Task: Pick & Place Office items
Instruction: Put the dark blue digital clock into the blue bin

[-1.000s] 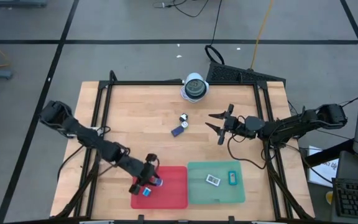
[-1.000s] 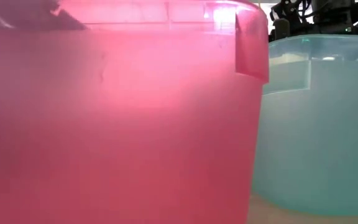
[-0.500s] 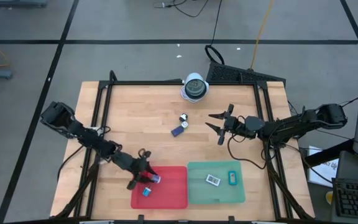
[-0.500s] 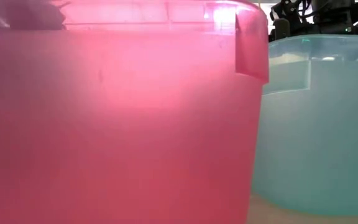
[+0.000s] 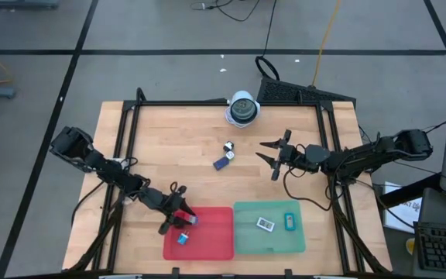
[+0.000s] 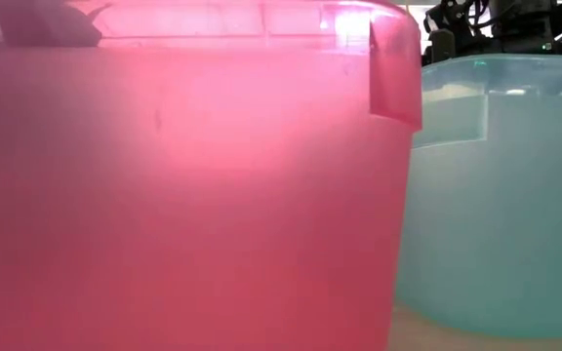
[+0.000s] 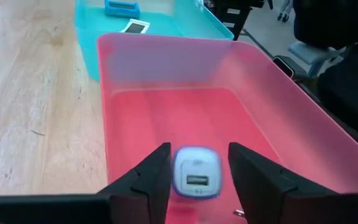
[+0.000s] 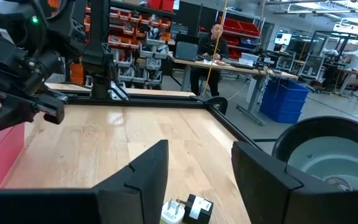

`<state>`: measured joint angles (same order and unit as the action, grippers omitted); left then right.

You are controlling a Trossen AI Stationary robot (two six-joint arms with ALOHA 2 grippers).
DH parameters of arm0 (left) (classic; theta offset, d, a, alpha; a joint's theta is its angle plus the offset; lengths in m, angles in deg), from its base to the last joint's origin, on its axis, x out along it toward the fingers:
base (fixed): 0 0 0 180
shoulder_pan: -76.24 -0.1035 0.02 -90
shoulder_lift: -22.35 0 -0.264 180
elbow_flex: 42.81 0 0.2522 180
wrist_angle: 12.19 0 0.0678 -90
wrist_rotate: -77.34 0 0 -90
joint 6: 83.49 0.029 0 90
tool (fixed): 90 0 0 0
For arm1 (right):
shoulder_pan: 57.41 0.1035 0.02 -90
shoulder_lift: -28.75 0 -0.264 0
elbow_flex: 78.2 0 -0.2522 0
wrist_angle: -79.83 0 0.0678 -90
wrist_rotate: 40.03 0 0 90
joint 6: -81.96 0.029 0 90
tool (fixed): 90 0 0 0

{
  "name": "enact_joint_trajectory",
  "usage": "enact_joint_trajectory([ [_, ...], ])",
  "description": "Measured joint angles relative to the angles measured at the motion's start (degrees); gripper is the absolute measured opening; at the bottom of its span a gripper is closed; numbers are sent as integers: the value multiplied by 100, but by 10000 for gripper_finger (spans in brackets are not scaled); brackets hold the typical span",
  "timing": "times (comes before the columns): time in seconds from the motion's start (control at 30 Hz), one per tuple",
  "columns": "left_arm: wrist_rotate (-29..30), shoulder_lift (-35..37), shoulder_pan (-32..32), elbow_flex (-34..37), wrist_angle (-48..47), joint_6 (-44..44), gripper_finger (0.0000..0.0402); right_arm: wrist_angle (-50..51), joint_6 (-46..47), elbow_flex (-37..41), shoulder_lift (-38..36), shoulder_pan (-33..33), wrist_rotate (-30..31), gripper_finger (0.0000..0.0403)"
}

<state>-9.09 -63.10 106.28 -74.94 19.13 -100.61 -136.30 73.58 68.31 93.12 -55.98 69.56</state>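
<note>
- Left gripper (image 5: 178, 219) at the red tray's (image 5: 215, 246) left rim, fingers spread, white-and-blue piece (image 7: 195, 172) between them, grip unclear.
- Blue piece (image 5: 183, 239) inside red tray.
- Right gripper (image 5: 270, 158) hovering over table, fingers apart, holding nothing.
- 3 pieces, blue (image 5: 222, 163), white and black-and-white (image 5: 228, 146), on wood.

Two trays are counted on the surface (image 5: 169, 147), side by side at six o'clock: one red tray (image 5: 215, 244) and one green tray (image 5: 269, 240). Two small blue pieces are seen at the red tray, one (image 5: 183, 239) on its floor and one pale-faced blue piece (image 5: 190, 221) at its nine o'clock rim. Two items are counted in the green tray: one small white rectangle with dark markings and one teal piece (image 5: 289, 222). Three pieces are counted on the bare wood near the middle: one blue (image 5: 222, 163), one white and one black-and-white (image 5: 228, 146). One domed white-and-grey object (image 5: 242, 108) is seen at twelve o'clock. Two arms are counted, each with one hand: the left hand (image 5: 175, 215) and the right hand (image 5: 269, 153).
</note>
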Motion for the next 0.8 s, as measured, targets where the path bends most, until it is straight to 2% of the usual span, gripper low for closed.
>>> enact_joint_trajectory([
  [0.2,203,0,-6,0,-24,-172,121,0,0,0,0,0,0,164],
  [0.4,202,88,-6,4,189,-134,102,0,0,0,0,0,0,164],
  [0.63,55,782,-259,2,100,-98,97,0,14,0,0,0,0,164],
  [0.8,43,1624,-595,0,-758,123,97,0,7,0,1,0,1,164],
])
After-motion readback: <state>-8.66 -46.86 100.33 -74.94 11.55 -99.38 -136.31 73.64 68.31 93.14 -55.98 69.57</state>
